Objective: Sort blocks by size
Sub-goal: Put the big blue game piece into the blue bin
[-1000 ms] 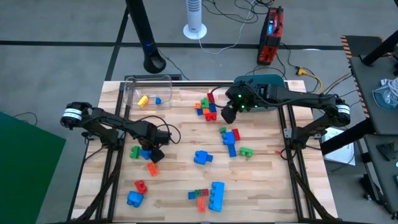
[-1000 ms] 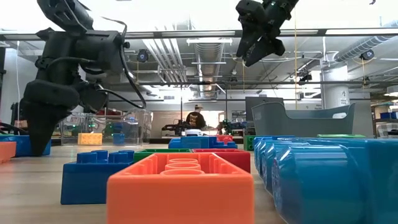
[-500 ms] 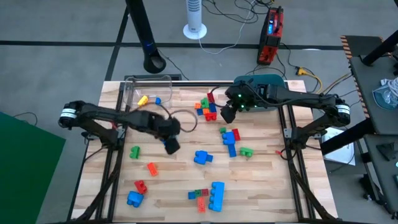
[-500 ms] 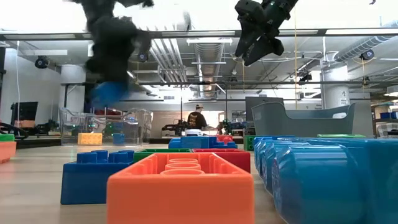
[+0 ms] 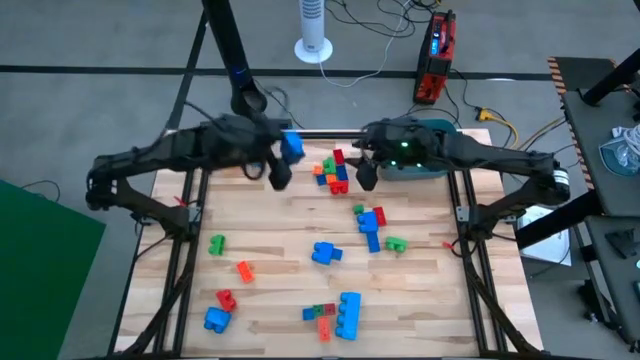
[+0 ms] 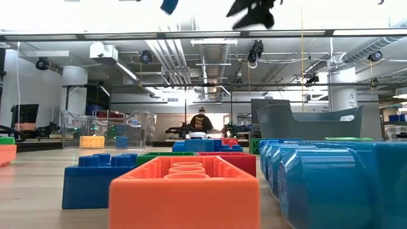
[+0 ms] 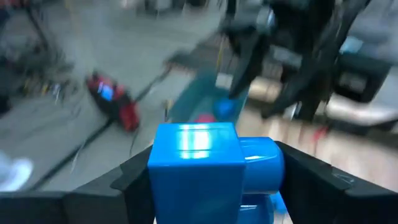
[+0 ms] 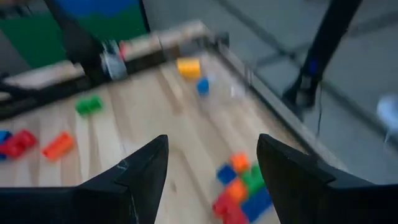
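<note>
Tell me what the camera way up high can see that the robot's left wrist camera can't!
Only the high view shows the whole wooden table and the scattered small plastic bricks like the green one and the orange one. Only the left wrist view shows, close up, the dark fingers pressed on both sides of the brick. Both show the chunky blue plastic brick held by the left gripper, and the teal tub.
</note>
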You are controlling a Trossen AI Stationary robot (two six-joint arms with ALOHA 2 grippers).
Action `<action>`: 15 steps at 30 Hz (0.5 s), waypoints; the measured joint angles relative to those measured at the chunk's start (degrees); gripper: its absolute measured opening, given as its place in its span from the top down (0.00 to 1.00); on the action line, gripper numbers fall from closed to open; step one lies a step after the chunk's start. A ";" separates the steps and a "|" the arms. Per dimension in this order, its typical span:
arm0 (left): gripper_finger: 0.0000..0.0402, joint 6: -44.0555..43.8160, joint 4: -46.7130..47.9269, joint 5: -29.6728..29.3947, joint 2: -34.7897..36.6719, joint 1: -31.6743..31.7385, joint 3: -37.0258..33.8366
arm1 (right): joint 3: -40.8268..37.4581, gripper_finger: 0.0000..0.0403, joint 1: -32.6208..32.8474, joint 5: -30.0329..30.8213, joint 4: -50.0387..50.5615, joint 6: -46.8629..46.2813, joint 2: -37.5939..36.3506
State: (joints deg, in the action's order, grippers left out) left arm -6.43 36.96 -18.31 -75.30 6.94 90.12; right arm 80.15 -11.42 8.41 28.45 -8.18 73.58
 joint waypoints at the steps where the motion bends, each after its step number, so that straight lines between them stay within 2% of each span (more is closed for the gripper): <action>1: 0.37 0.84 -2.45 1.31 0.53 0.44 0.16 | 0.24 0.42 0.65 0.76 -1.38 1.01 -0.69; 4: 0.37 1.11 -10.02 6.10 1.74 1.55 0.17 | 0.74 0.42 2.49 1.25 -5.01 3.92 -2.33; 10: 0.37 0.82 -24.63 20.67 1.63 2.73 -2.31 | 2.43 0.42 6.97 1.28 -11.23 10.08 -3.60; 15: 0.37 -1.05 -34.62 25.29 1.50 3.08 -8.00 | 4.65 0.42 9.65 2.80 -11.46 12.71 -3.49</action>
State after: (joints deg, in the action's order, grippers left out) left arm -7.48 2.33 6.98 -73.80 10.02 82.13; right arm 84.80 -1.77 11.21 16.99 4.54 70.08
